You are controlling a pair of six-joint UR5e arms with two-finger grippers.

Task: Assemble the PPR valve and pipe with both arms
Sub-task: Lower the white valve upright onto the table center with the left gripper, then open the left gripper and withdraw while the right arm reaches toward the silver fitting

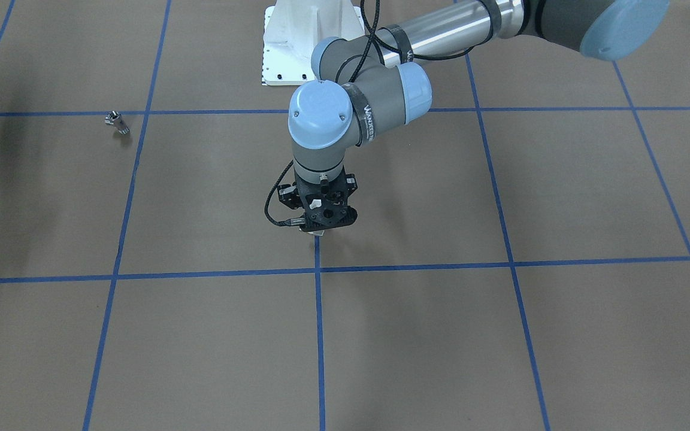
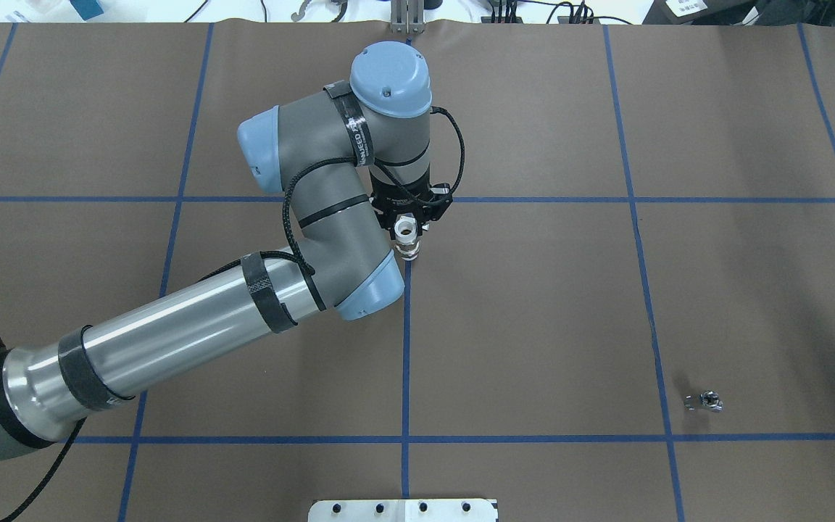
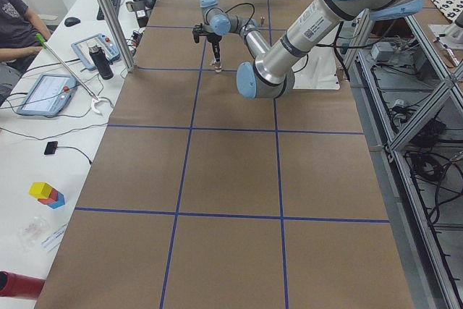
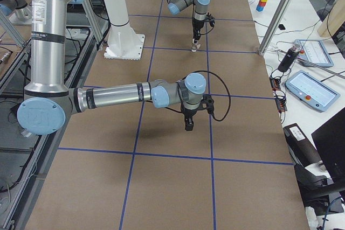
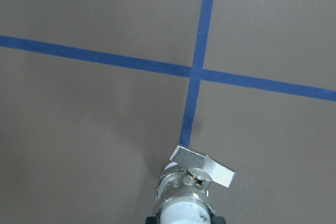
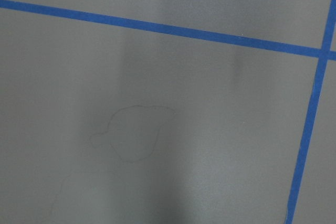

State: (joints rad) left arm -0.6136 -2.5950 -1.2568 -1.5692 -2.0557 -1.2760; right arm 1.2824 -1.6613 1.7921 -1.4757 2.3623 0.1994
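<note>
Table (image 2: 533, 326): brown surface divided into squares by blue tape (image 2: 406, 348).
Left arm (image 2: 171, 333): reaches out to the middle of the table, wrist pointing straight down.
Right arm (image 4: 108, 98): stretched over the robot's right half of the table, wrist also pointing down.
Left gripper (image 2: 406, 235): letting go of the valve, close to a tape crossing.
Right gripper (image 4: 188, 125): hangs above bare table with nothing seen in it. Whether its jaws stand apart or together cannot be told. A black part at the right edge of the overhead view is probably this gripper.
Valve (image 5: 189, 187): upright, with the open white collar up and the metal middle and flat base down. It is down at the table, but contact cannot be made out.
Pipe (image 2: 704, 401): stands alone upright on the robot's right, just beside a tape line and well apart from both grippers. Its long axis points straight up.
Governing relation: the right gripper is the nearer one. Judged from the overhead view, the pipe stands towards the robot's base and inward from it.
Step in hand (judged): valve being released, pipe not yet picked up. The right arm would have to draw back, go down and line its jaws across the pipe's axis.
</note>
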